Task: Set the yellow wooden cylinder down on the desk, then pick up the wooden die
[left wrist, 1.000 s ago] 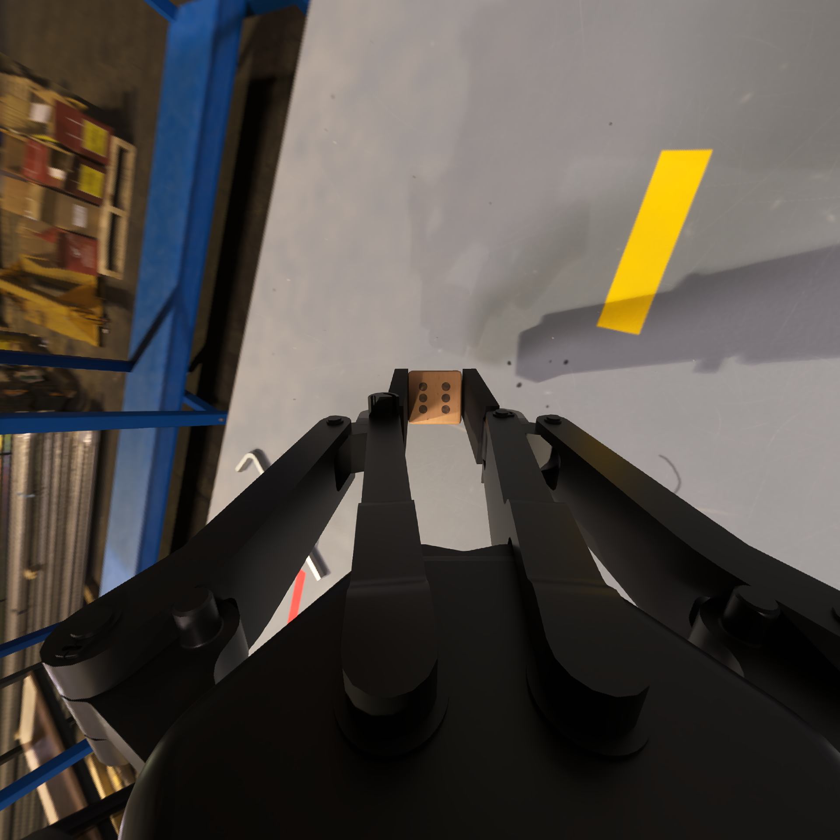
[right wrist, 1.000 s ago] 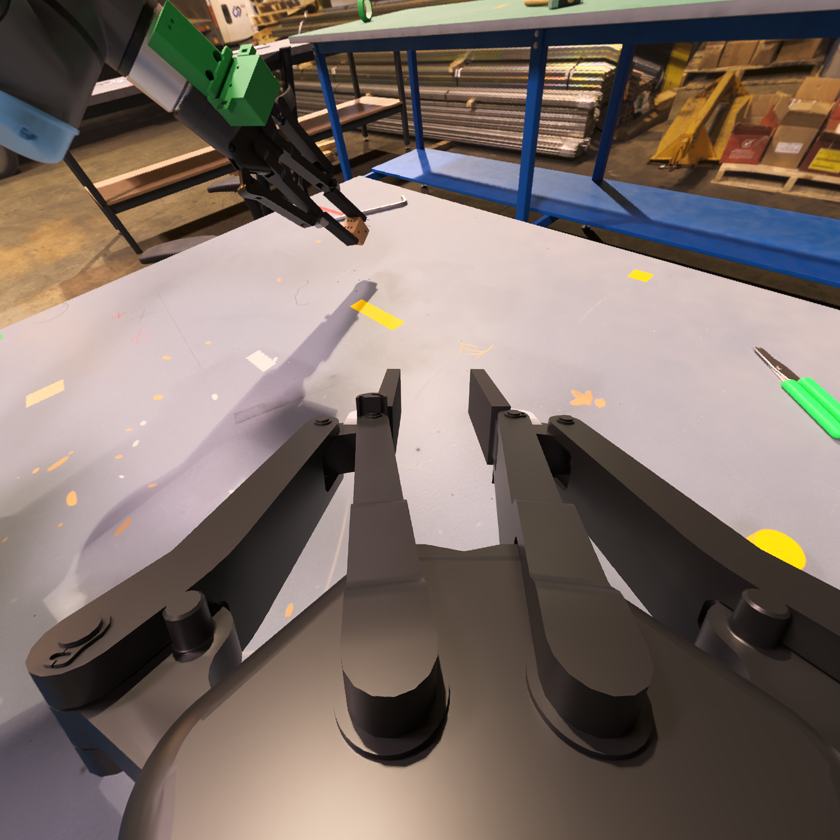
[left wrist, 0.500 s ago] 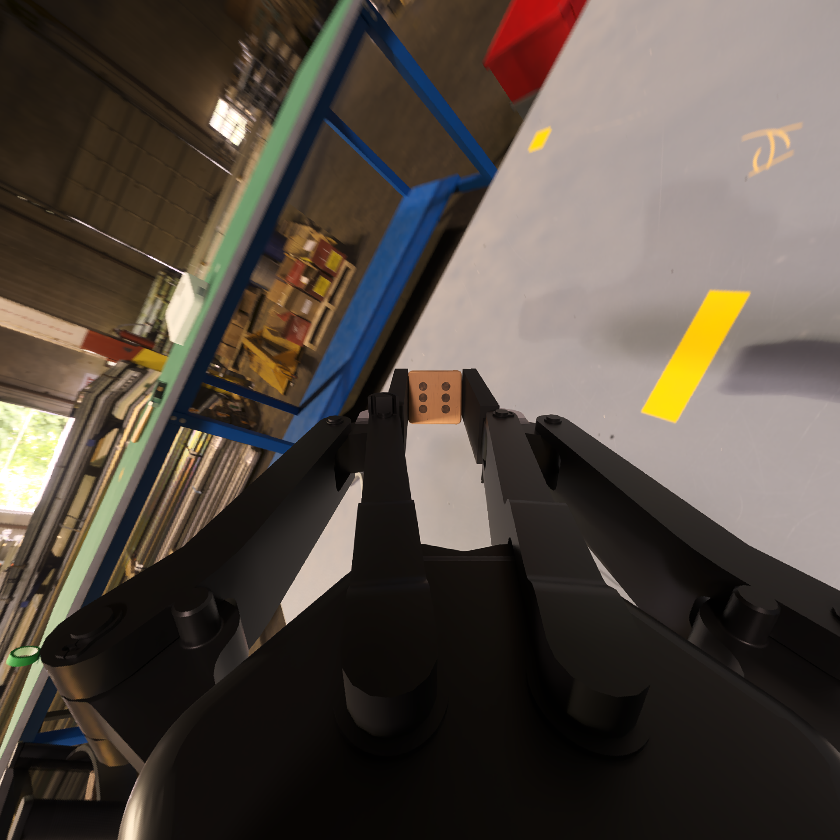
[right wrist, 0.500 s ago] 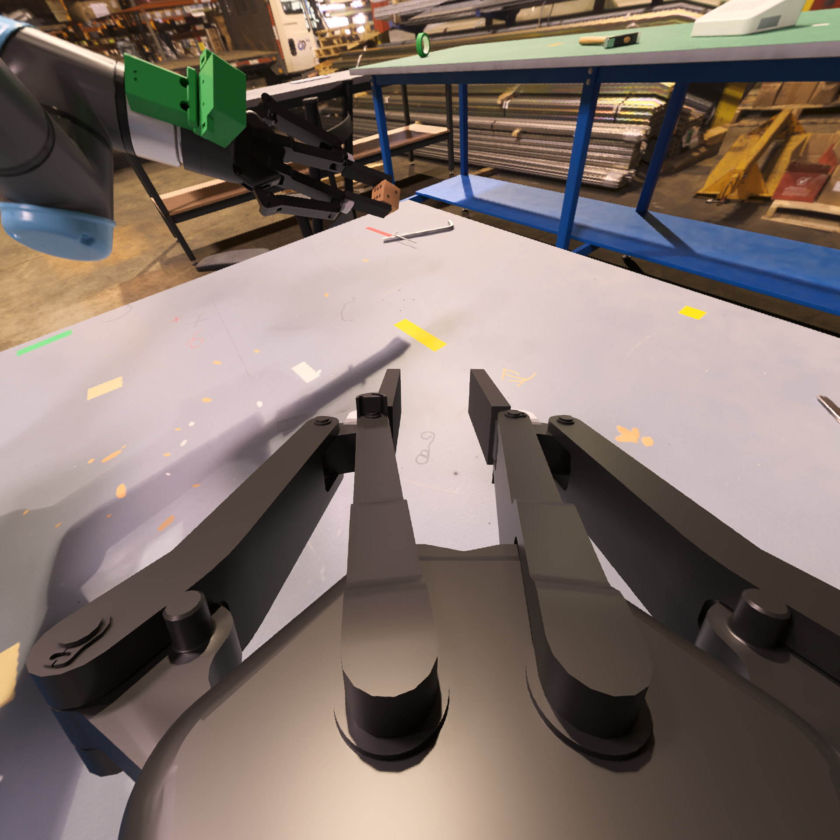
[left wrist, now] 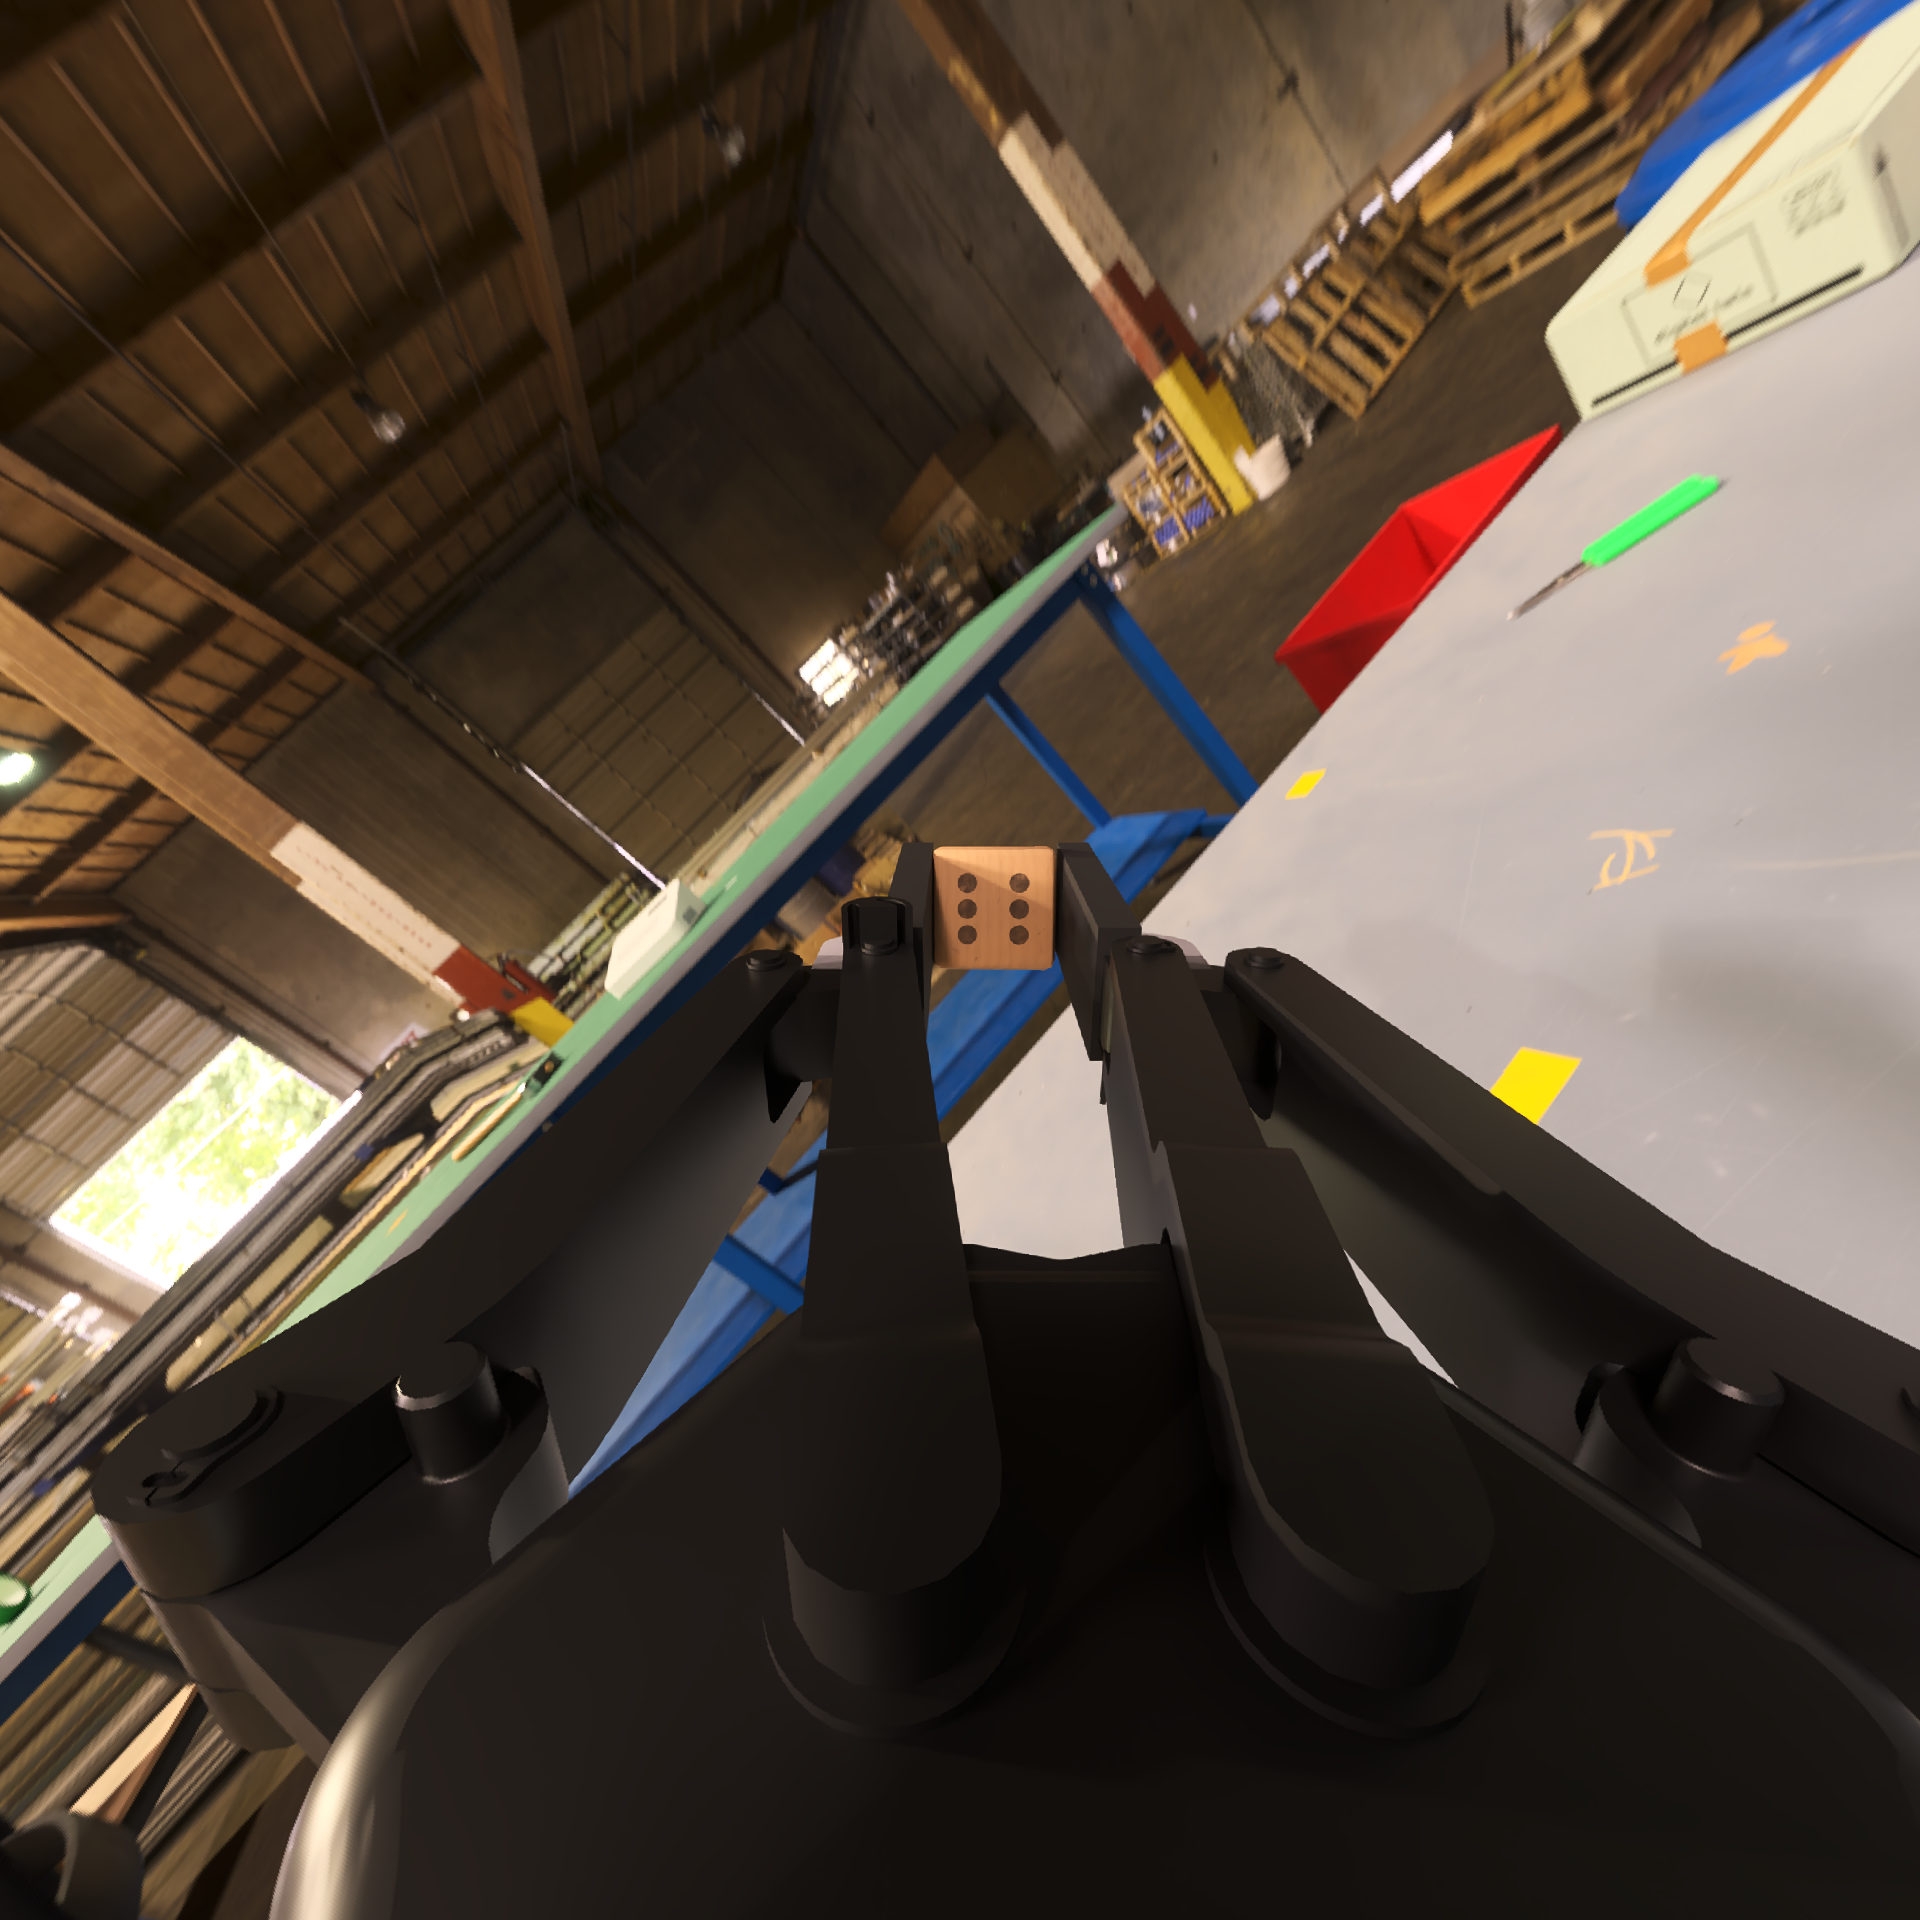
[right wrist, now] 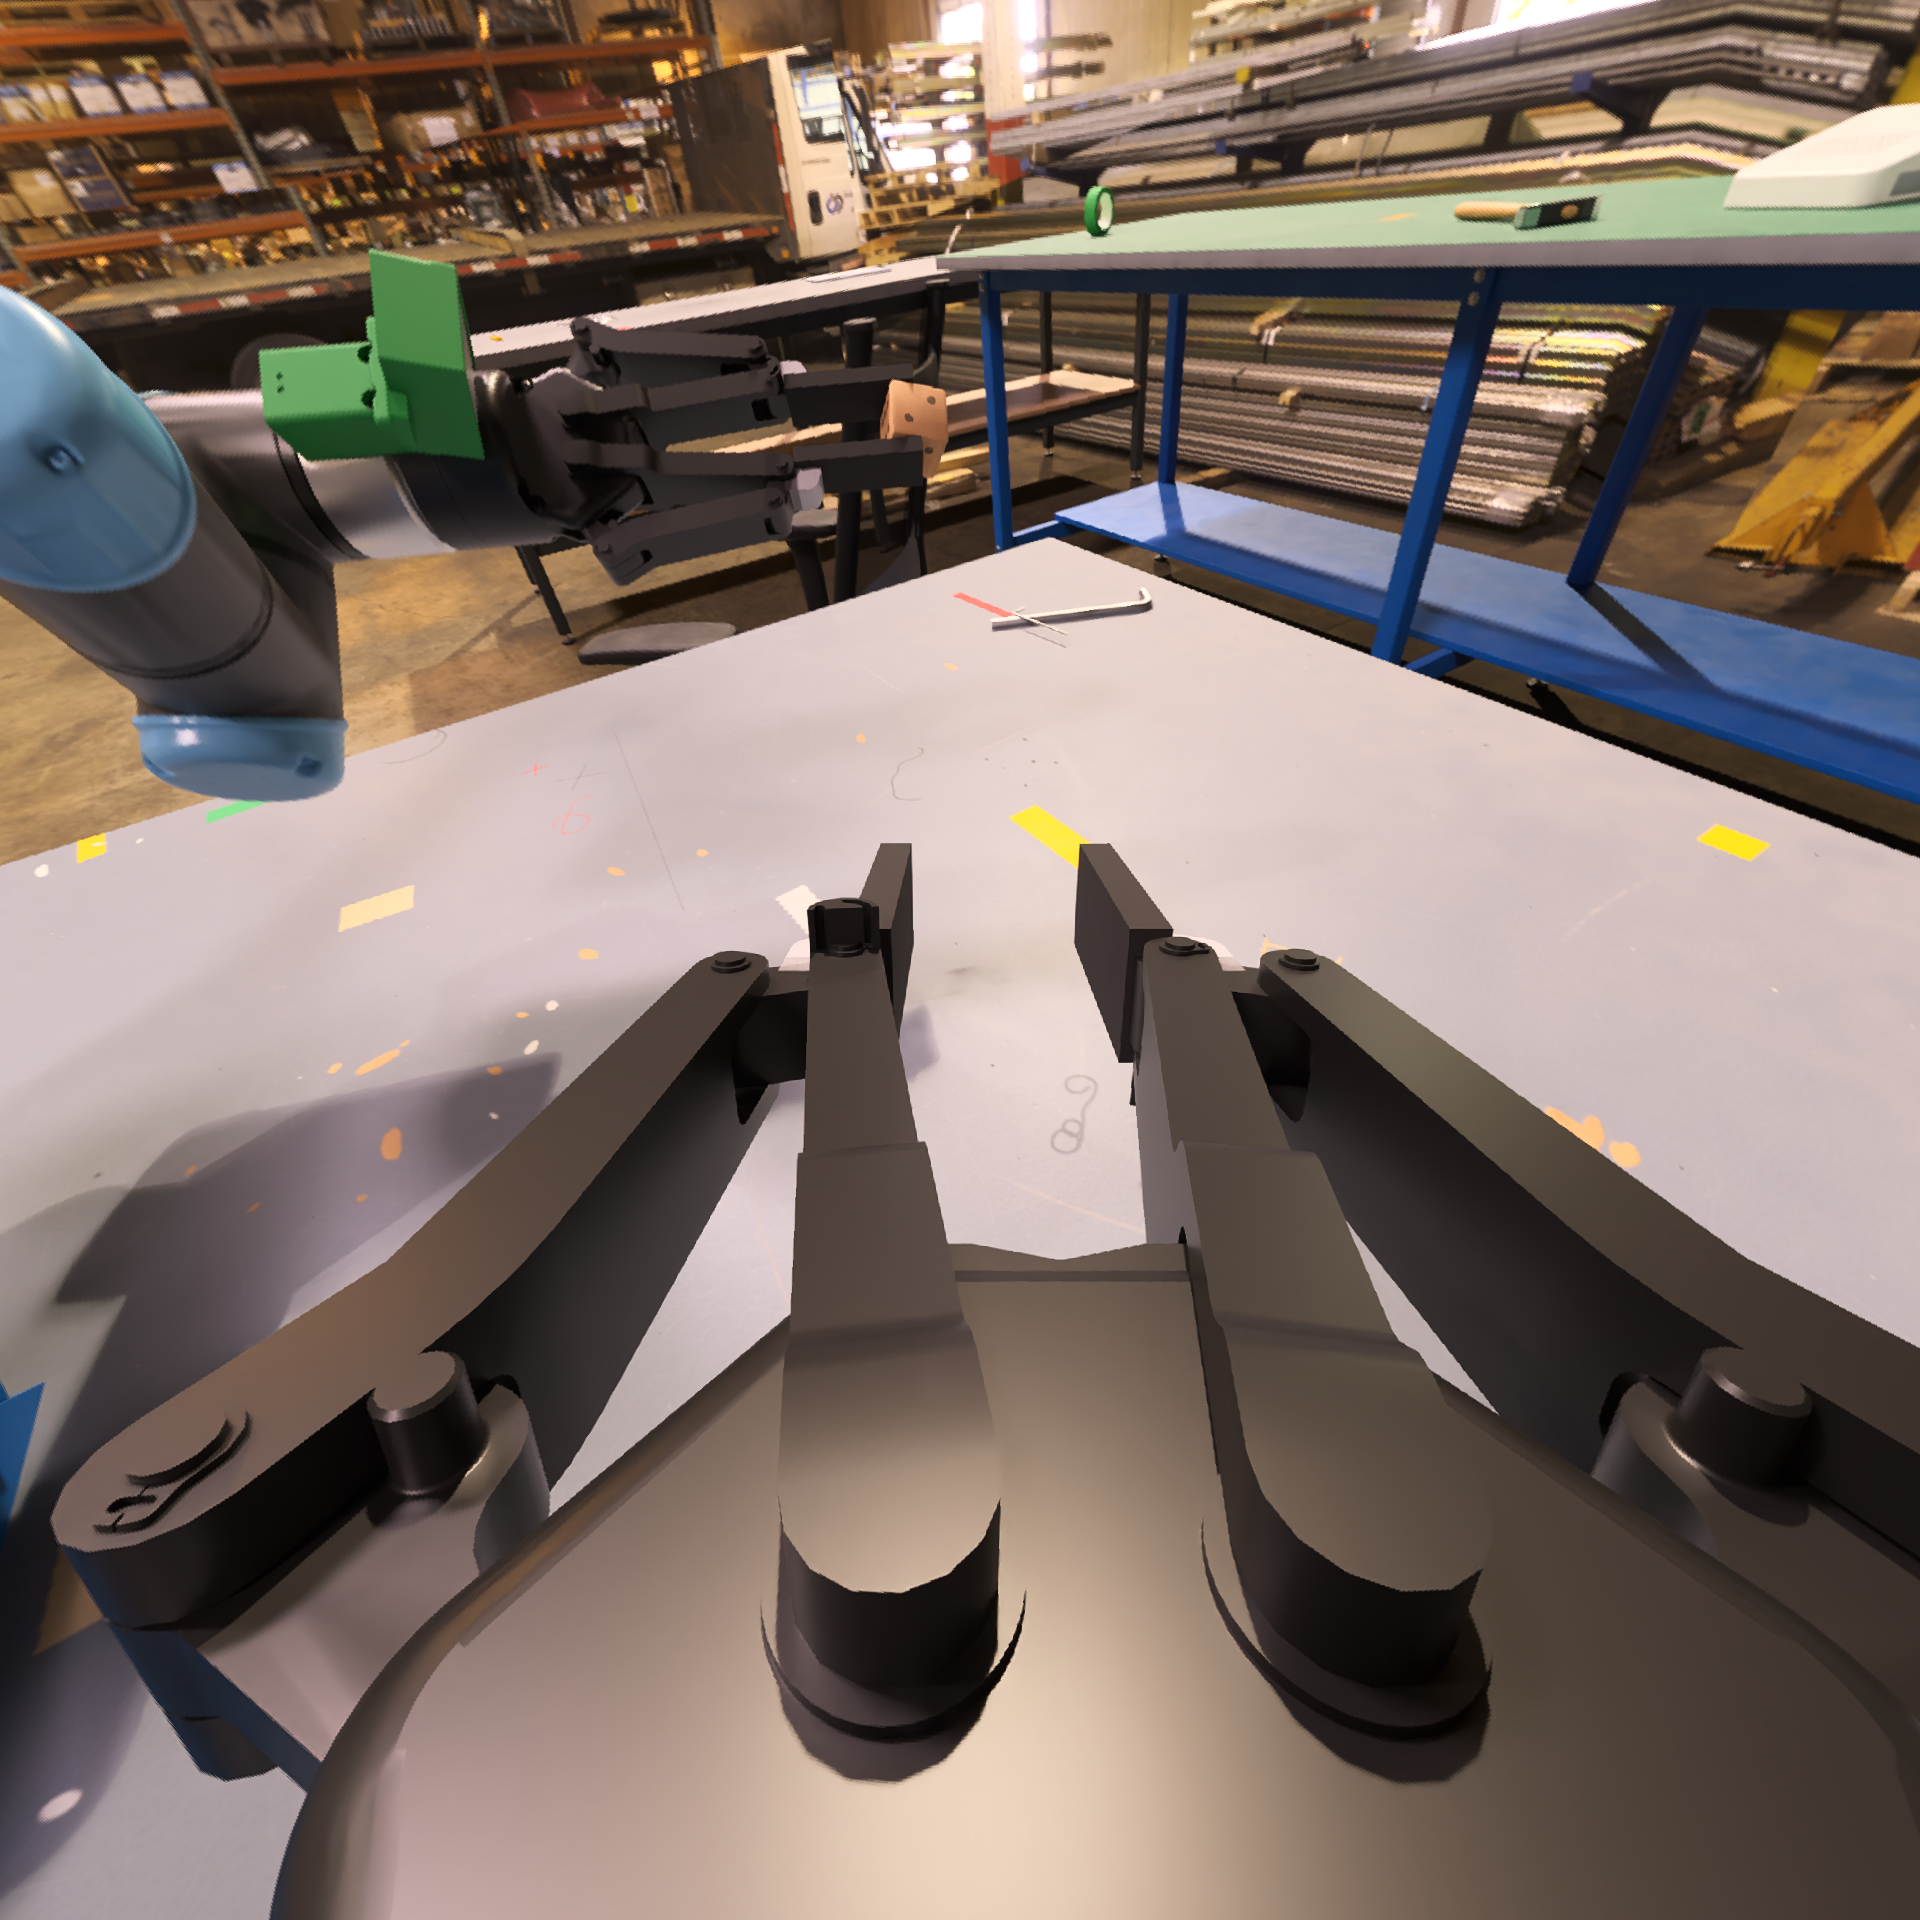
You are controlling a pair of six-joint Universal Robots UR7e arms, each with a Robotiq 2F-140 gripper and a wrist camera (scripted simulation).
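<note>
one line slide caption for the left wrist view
Left gripper fingers clamp the wooden die above the grey desk.

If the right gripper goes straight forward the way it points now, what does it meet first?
Probably the grey desk itself: the right gripper is open, empty, and angled slightly down toward bare surface near a yellow tape strip. Depth is uncertain. The Allen key lies farther away.

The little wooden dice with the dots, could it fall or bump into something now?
It might. The small wooden die is pinched only at the tips of the left gripper, high above the grey desk, so a slip would likely send it bouncing, perhaps over the edge. The left gripper points level toward the blue-framed green workbench, so swinging farther could risk a bump. The open, empty right gripper sits low over the desk and could cross its path.
</note>
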